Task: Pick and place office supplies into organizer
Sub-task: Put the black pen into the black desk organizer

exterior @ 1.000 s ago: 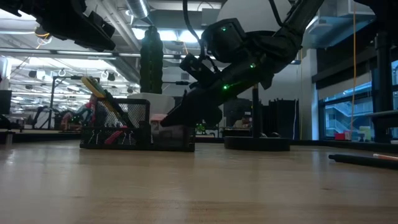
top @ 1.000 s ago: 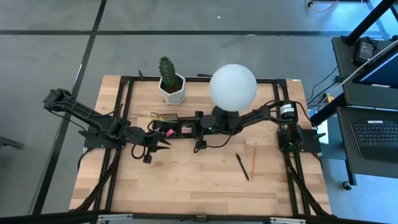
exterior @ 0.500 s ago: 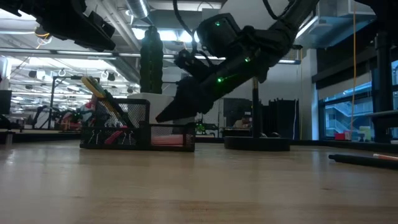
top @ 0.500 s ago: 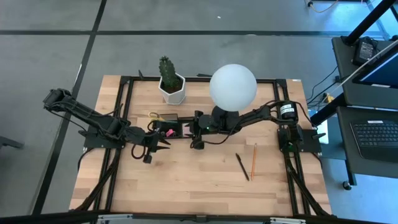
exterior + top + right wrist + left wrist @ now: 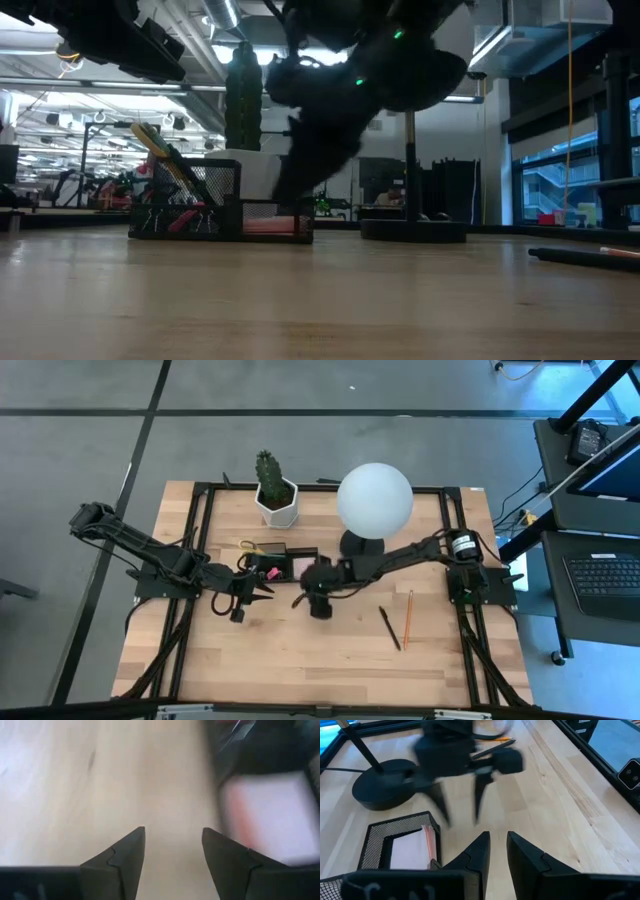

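From above, the right gripper (image 5: 300, 600) hangs over bare counter (image 5: 300, 660) just in front of the black mesh organizer (image 5: 275, 563), while a black pen (image 5: 389, 628) and orange pencil (image 5: 408, 619) wait well to its right. Its wrist view shows the fingers (image 5: 125, 855) wide apart and empty, the pink sticky-note pad (image 5: 270, 815) already in its compartment. The left gripper (image 5: 497, 847), parked beside the organizer, holds nothing between its narrowly parted fingers.
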{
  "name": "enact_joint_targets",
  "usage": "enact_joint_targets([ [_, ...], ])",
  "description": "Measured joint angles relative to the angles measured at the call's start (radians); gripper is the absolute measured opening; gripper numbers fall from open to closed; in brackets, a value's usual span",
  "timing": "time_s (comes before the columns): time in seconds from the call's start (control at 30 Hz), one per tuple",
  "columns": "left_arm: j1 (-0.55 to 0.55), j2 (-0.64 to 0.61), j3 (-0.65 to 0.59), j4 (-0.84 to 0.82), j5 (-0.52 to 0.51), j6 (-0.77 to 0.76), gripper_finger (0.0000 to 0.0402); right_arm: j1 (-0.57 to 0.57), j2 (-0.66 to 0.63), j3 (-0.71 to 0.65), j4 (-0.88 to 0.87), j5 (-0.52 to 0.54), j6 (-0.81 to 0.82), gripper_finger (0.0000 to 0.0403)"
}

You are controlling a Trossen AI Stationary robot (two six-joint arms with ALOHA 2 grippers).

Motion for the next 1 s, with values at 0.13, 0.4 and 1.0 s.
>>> enact_joint_targets([
  [0.13,0.000,0.000,0.000,0.000,0.000,0.000,0.0058,0.079,0.000,0.034,-0.201,0.025,0.190,0.0198],
  [0.4,0.000,0.000,0.000,0.000,0.001,-0.010,0.0057,0.226,-0.055,0.049,-0.540,0.159,0.576,0.0198],
  [1.0,0.000,0.106,0.001,0.010,0.004,-0.011,0.0061,0.370,-0.344,-0.254,-0.638,0.279,1.100,0.0198],
])
